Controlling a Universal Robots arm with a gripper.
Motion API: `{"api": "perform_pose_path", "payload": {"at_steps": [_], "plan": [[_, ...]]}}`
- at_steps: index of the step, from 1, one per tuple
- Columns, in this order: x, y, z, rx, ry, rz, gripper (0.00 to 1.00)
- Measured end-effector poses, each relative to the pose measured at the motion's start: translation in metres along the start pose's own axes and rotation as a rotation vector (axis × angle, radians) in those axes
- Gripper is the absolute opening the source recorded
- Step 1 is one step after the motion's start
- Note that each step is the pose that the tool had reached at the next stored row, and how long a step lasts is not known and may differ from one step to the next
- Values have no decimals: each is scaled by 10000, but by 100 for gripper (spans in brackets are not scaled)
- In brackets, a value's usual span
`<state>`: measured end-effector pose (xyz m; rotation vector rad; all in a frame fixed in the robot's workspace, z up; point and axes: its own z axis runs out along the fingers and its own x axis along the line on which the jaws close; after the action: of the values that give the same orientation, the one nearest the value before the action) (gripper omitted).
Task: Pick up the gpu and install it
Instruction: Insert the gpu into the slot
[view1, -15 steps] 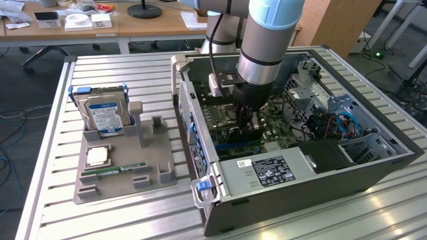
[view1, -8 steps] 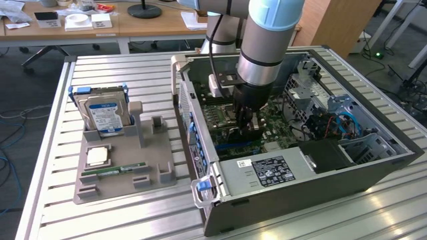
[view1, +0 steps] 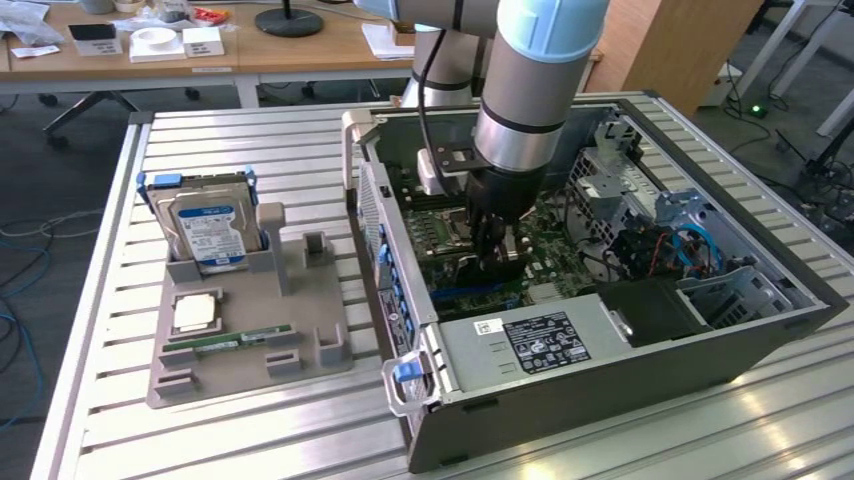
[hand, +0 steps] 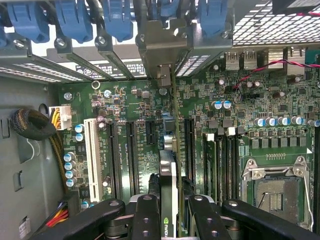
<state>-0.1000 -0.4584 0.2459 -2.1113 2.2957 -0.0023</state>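
The gpu (hand: 168, 172) is a thin dark card seen edge-on, with a green logo near my fingers. It stands upright over the green motherboard (hand: 250, 115), between the black expansion slots (hand: 132, 155). Its silvery bracket end (hand: 165, 76) reaches the case's rear slot openings. My gripper (hand: 169, 212) is shut on the card, one black finger (hand: 145, 215) on each side. In the exterior view the gripper (view1: 494, 258) is deep inside the open computer case (view1: 601, 340), low over the board, and the card below it is mostly hidden. Whether the card sits in a slot I cannot tell.
Blue slot latches (hand: 75, 20) line the case's rear wall. An open processor socket (hand: 272, 192) lies beside the memory slots. On the slatted table a grey holder (view1: 247, 365) carries a hard drive (view1: 207, 225), a processor (view1: 196, 312) and a green memory stick (view1: 227, 342).
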Motion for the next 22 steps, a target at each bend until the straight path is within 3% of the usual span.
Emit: {"api": "perform_pose_path", "payload": {"at_steps": [14, 22], "plan": [[0, 0, -29, 0, 0, 0, 27], [5, -2, -26, 3, 51, -1, 27]]}}
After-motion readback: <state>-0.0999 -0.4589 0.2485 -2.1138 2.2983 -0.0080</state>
